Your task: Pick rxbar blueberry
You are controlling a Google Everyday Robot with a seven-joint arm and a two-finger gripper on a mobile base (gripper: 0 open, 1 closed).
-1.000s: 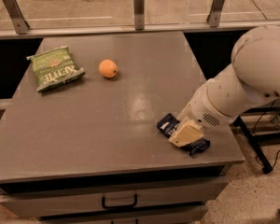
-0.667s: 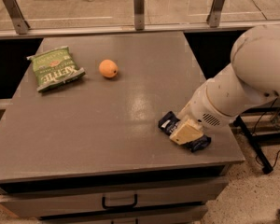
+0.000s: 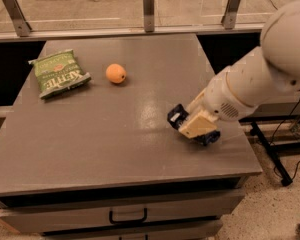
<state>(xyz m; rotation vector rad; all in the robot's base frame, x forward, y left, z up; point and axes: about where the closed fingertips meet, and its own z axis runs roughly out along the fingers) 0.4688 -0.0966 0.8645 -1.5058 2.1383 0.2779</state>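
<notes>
Nearest the camera, a drawer front runs below the table edge, with 1 dark handle (image 3: 127,217) set just left of its middle. Above it lies the grey table (image 3: 105,139), its top matte with a pale sheen near the centre.

Above the front right of that top is the gripper (image 3: 197,126), a cream-coloured block at the end of the white arm (image 3: 250,84), which comes in from the right edge. The gripper is around the rxbar blueberry (image 3: 176,117), covering its middle, so only the bar's 2 dark navy ends show, one poking out on the upper left and one on the lower right. The bar is held aslant above the table, near its right edge. The gripper has closed on the bar.

Farther back and well to the left, an orange (image 3: 116,73) rests alone on the table. Just beyond it to the left lies a green chip bag (image 3: 58,74), flat and slightly turned, near the far left corner.

Behind the table runs a rail with 3 metal posts (image 3: 148,9), and past them a pale floor.
</notes>
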